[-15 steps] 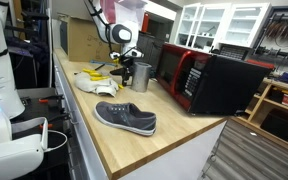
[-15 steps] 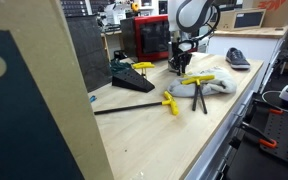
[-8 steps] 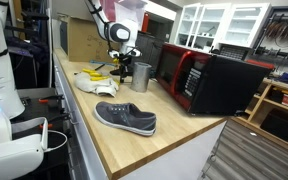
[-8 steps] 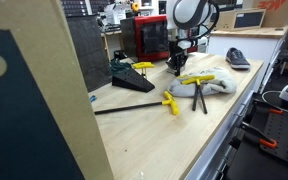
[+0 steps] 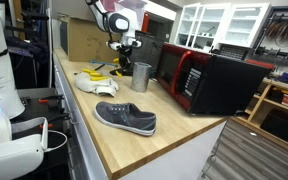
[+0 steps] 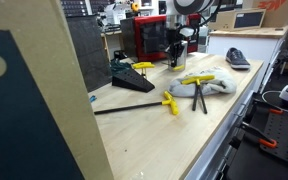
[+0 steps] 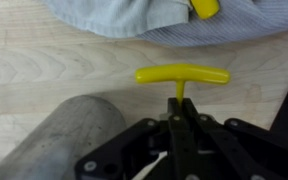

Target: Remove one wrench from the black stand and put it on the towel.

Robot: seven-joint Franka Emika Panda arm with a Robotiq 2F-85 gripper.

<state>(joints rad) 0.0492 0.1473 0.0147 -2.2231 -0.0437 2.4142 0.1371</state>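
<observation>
Now the gripper [image 7: 179, 112] is closed tight on the shaft of a yellow-handled wrench [image 7: 181, 75], holding it over the middle of the worktop [image 7: 44, 70] beside the towel [image 7: 134, 15]. The black stand [image 6: 134, 78] sits apart, near the back edge.

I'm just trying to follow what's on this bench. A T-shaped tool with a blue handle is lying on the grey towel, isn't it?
Not quite: the handle is yellow, not blue. An exterior view shows the T-shaped tool lying on the grey towel.
</observation>
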